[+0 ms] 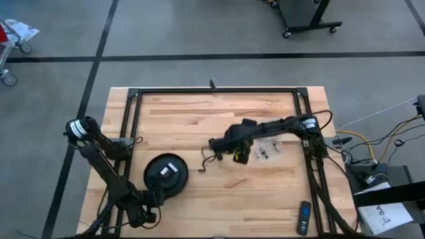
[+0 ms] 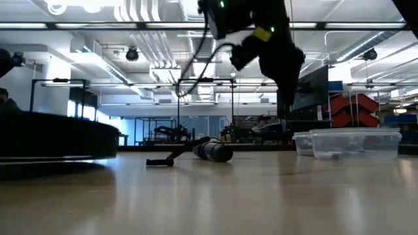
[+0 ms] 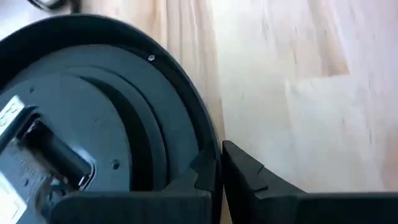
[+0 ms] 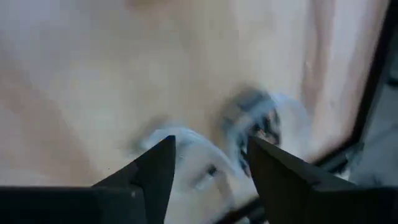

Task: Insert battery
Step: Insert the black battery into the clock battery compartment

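A round black disc-shaped device point(image 1: 166, 174) is held up just off the wooden table, near its front left, and fills much of the left wrist view point(image 3: 93, 124). My left gripper point(image 1: 154, 197) sits low, shut on the disc's near rim. My right gripper point(image 1: 214, 144) is open with nothing between its fingers point(image 4: 205, 168). It hangs high over the table's middle point(image 2: 225, 26). A small dark cylinder with a thin black rod point(image 2: 208, 151) lies on the table under it point(image 1: 202, 164); whether this is the battery I cannot tell. My left gripper has the disc's rim point(image 3: 202, 152) pinched between its fingers, coming level from the table's near side.
Clear plastic containers point(image 1: 265, 149) stand right of the middle point(image 2: 346, 142), and appear blurred below the right gripper point(image 4: 249, 124). A remote control point(image 1: 303, 218) lies at the front right. A black frame point(image 1: 212, 91) runs around the table's far and side edges.
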### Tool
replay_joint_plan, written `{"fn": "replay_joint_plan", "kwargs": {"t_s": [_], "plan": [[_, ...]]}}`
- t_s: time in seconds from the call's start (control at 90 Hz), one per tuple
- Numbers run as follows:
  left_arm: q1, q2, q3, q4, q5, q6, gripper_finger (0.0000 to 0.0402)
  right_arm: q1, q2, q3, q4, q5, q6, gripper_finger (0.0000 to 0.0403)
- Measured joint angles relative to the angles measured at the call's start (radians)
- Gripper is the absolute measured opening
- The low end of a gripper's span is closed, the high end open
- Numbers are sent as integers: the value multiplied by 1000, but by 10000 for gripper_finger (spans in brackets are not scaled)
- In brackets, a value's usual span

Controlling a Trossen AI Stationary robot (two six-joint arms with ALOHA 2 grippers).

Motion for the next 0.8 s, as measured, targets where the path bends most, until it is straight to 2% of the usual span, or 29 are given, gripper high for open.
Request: {"fn": "replay_joint_plan", "kwargs": {"t_s": [0.133,0.233,0.478,0.633,0.8], "plan": [[19,8,0,10,-108,-1,0,-76,-53,-85,12,1,38,166],[49,27,-2,14,-131,15,0,-134,-89,-143,15,1,58,162],[127,101,-3,144,-103,181,7,-232,-135,-255,63,-35,51,148],[163,110,-3,150,-34,205,8,-264,-135,-311,121,-55,7,137],[165,109,-3,153,-16,212,8,-288,-135,-346,196,-57,-3,131]]}}
